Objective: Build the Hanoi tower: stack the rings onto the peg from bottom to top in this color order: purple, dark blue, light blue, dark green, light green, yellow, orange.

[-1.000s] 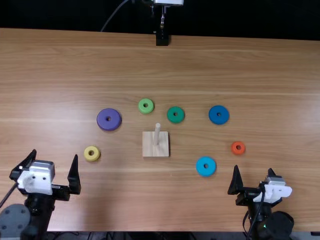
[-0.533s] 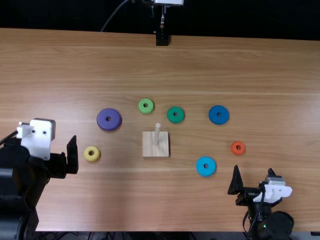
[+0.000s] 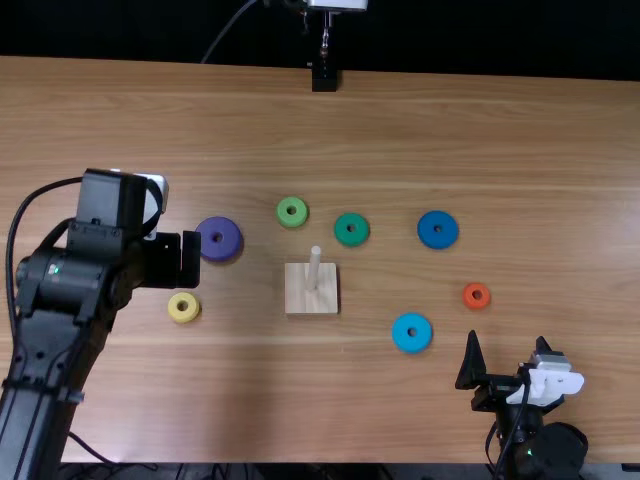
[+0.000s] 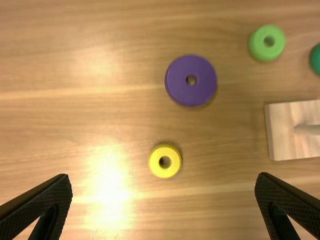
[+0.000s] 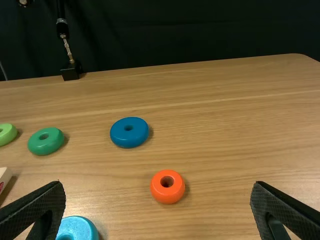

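Observation:
My left gripper (image 3: pixel 172 260) is above the table just left of the purple ring (image 3: pixel 218 239), beyond the yellow ring (image 3: pixel 183 307); in the left wrist view this gripper (image 4: pixel 164 177) is open and empty, with the purple ring (image 4: pixel 185 89) lying flat. Near the front right, my right gripper (image 3: pixel 507 340) stands open; the right wrist view has this gripper (image 5: pixel 159 184) with the orange ring (image 5: pixel 163 194) beyond it. The bare peg (image 3: pixel 314 268) rises from its wooden base (image 3: pixel 300 300). Light green (image 3: pixel 292 212), dark green (image 3: pixel 352 230), dark blue (image 3: pixel 438 230) and light blue (image 3: pixel 412 345) rings lie flat around it.
A black stand (image 3: pixel 324 78) sits at the table's far edge. The left forearm (image 3: pixel 55 340) stretches over the table's left side, with a cable looping beside it.
My left arm has swung forward over the table and then rightward, bringing its gripper from the near left corner to beside the purple ring. The right arm and all rings have kept their places.

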Available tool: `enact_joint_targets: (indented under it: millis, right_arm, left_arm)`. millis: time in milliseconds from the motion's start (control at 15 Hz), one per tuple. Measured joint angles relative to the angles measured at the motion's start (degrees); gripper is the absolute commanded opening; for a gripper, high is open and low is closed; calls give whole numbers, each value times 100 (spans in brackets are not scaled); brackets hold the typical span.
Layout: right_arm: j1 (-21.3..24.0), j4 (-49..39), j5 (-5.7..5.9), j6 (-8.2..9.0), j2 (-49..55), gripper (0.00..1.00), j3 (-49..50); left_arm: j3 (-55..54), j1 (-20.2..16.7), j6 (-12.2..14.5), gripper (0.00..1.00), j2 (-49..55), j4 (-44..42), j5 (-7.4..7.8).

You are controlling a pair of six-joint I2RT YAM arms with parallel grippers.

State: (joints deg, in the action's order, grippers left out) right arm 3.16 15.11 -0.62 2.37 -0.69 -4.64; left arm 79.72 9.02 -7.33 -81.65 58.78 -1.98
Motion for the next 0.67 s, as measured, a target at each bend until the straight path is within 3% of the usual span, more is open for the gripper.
enact_joint_targets:
  millis: [333, 667]
  right_arm:
    - [0, 0, 0, 2, 0, 100, 0]
    - [0, 2, 0, 0, -2, 100, 0]
  left_arm:
    - [186, 44, -22, 100, -1213, -61, 0]
    - [186, 492, -26, 100, -2085, -984, 46]
